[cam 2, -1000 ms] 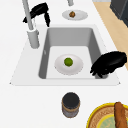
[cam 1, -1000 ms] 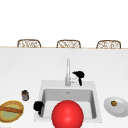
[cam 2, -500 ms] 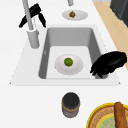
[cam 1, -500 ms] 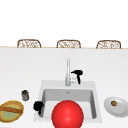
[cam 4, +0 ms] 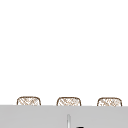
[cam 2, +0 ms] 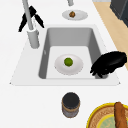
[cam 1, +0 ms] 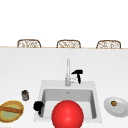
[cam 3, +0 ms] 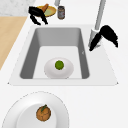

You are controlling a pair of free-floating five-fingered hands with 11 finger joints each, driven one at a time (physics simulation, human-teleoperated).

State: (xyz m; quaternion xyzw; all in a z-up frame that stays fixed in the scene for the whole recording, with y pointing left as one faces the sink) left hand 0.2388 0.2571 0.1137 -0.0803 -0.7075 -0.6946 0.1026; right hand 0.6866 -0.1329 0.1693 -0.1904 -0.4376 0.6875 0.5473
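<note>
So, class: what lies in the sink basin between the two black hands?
In the left side view, a white plate carrying a green fruit sits between the right hand by the faucet and the left hand.

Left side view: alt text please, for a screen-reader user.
One black hand hovers over the sink's front corner, fingers drooping; the other hand is at the faucet. In the basin, a white plate carries a green fruit.

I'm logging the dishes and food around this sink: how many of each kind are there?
White plates: 2, one in the sink, one on the counter
Yellow dish: 1
Dark jar: 1
Green fruit: 1
Brown fruit: 1
Bread stick: 1
Total: 7
</note>
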